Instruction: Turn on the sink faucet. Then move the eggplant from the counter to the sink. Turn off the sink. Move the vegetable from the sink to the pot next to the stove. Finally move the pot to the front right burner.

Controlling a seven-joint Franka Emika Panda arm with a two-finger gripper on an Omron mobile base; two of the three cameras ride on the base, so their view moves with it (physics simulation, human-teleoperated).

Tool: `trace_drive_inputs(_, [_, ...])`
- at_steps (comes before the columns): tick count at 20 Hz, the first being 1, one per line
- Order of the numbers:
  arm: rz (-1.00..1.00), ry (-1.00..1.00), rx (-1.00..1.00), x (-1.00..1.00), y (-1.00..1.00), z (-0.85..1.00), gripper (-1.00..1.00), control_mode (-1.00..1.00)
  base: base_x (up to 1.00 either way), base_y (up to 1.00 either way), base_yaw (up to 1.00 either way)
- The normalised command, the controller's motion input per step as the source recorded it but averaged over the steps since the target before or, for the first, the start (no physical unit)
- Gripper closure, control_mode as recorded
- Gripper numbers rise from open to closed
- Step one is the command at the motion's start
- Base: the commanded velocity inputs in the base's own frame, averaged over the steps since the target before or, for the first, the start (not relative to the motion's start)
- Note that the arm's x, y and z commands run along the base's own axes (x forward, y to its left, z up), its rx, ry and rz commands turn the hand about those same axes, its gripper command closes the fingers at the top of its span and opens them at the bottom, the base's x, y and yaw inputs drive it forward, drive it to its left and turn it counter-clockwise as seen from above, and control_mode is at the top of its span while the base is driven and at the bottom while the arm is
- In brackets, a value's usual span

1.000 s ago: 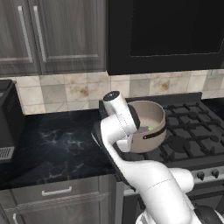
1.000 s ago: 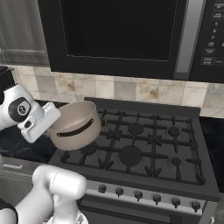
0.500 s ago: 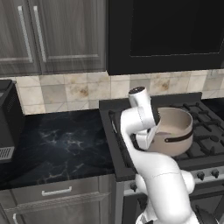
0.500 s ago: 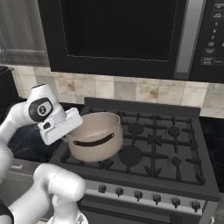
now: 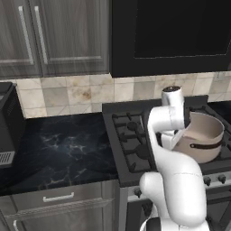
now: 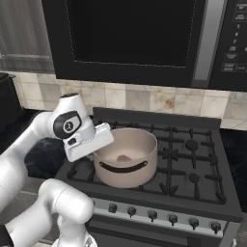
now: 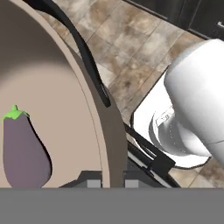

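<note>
My gripper (image 7: 107, 181) is shut on the rim of the beige pot (image 6: 128, 164), whose wall runs up between the finger tips in the hand view. The purple eggplant (image 7: 24, 151) with its green stem lies inside the pot (image 7: 52, 109). The pot (image 5: 200, 140) sits low over the front grates of the black stove (image 6: 193, 164); I cannot tell whether it touches them. My white hand (image 6: 89, 140) is at the pot's left side. The black marble counter (image 5: 63, 149) lies left of the stove (image 5: 131, 140). The sink and its faucet are out of view.
A black microwave (image 6: 130, 34) hangs above the stove. Dark cabinets (image 5: 54, 36) hang over the counter, and a black appliance (image 5: 6, 131) stands at its far left. A row of knobs (image 6: 152, 214) lines the stove front.
The arm has swung to the right with the pot, from the stove's left edge near the counter to over its front grates. The gripper stayed shut.
</note>
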Motion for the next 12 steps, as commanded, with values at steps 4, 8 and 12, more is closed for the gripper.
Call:
trace_drive_inputs(4, [-0.19,-0.22,0.02,0.0,-0.62,0.1,1.0,-1.0,0.0,0.0,0.0])
trace_drive_inputs(8, [-0.12,-0.19,0.02,0.02,-0.65,0.03,1.0,-1.0,0.0,0.0,0.0])
trace_drive_inputs(12, [-0.06,-0.08,0.02,0.2,-0.65,0.0,1.0,-1.0,0.0,0.0,0.0])
